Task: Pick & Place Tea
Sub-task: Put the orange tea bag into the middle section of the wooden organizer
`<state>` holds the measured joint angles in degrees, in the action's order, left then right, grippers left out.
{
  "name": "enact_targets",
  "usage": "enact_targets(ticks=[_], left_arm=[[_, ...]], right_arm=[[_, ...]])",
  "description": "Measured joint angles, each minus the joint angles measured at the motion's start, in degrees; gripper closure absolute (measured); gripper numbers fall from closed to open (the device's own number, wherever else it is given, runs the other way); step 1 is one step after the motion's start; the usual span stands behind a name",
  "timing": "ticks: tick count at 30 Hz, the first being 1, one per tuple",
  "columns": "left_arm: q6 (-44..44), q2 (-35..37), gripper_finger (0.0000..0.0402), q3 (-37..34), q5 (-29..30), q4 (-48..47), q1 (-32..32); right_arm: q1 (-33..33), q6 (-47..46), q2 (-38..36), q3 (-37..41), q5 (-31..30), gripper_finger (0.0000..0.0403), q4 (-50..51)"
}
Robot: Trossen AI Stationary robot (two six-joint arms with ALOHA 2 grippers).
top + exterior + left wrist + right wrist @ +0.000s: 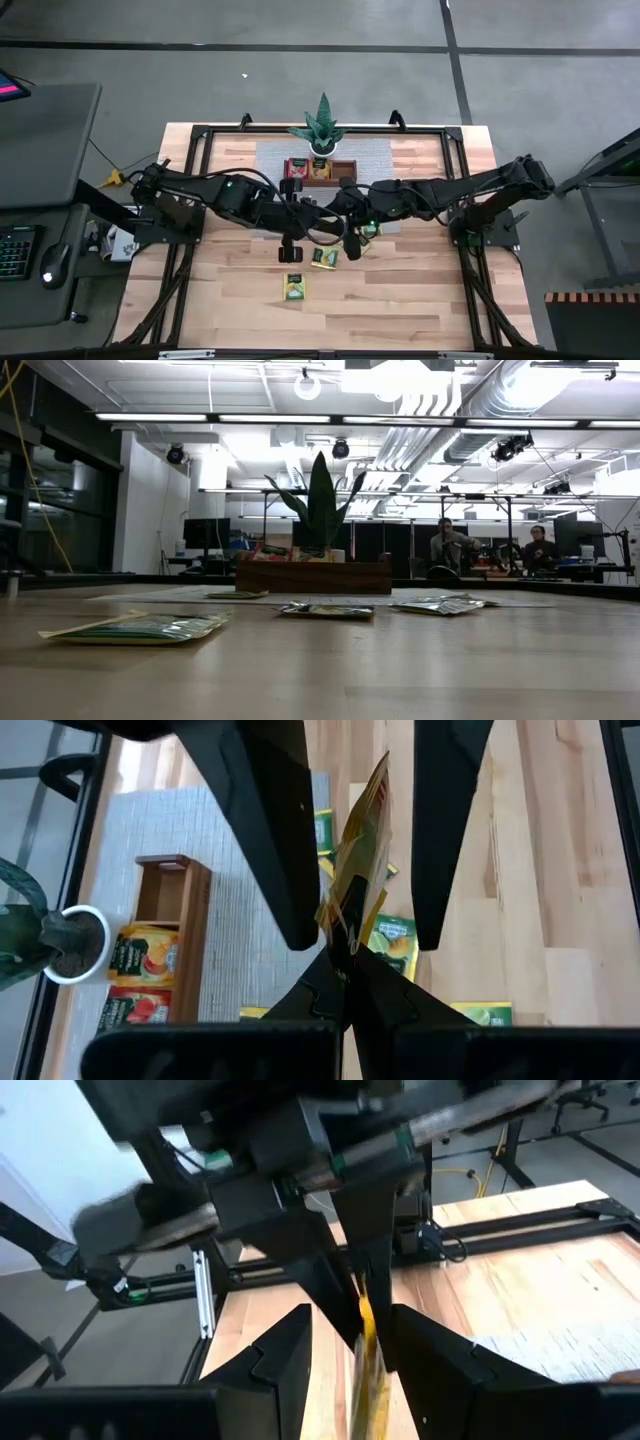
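The left end effector (345, 955) pinched a yellow tea packet (358, 870) upright between the right end effector's (350, 1342) spread fingers, apparently for a handover.

Two dark, near-black jointed arms, the left arm (215, 192) and the right arm (470, 188), carry looping black cables and small green lights. Each ends in matte black, wedge-shaped fingers (262, 830) with angular edges.
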<state>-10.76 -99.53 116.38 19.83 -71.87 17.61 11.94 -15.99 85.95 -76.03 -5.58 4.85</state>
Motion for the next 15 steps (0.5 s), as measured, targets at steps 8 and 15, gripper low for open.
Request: enact_targets(ticks=[8, 15], left_arm=[[0.0, 0.0, 0.0401, 0.0, -1.0, -0.3, 0.0], [0.0, 0.0, 0.0401, 0.0, -1.2, -0.2, 0.0]], right_arm=[[0.0, -0.3, 0.0, 0.0, -0.4, 0.027, -0.3], [0.0, -0.2, 0.0, 0.0, 0.0, 0.0308, -1.2]])
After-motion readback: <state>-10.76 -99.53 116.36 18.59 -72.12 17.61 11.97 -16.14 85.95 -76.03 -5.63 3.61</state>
